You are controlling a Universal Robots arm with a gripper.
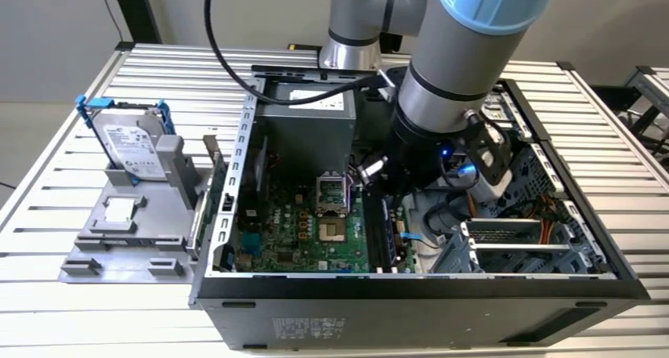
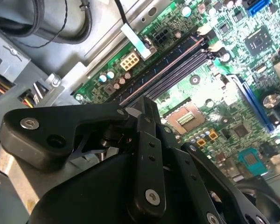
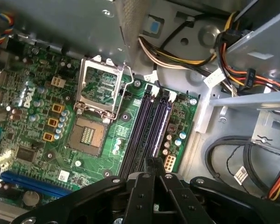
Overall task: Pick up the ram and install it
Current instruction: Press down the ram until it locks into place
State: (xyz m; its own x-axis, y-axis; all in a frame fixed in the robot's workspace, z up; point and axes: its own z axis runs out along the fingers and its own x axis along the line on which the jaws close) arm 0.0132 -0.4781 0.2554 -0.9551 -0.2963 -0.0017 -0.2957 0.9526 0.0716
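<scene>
The gripper (image 3: 154, 168) hangs inside the computer case (image 1: 418, 283), over the black memory slots (image 3: 147, 126) on the green board (image 3: 46, 116). Its jaws are narrow, with no ram showing between them. A ram stick stands in one of the slots – seating is left.

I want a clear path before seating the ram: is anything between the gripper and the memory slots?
Nothing visible does. In the first wrist view the gripper hangs over one end of the memory slots, one of which has a ram stick in it. The cable bundle lies past their other end, clear of them.
</scene>
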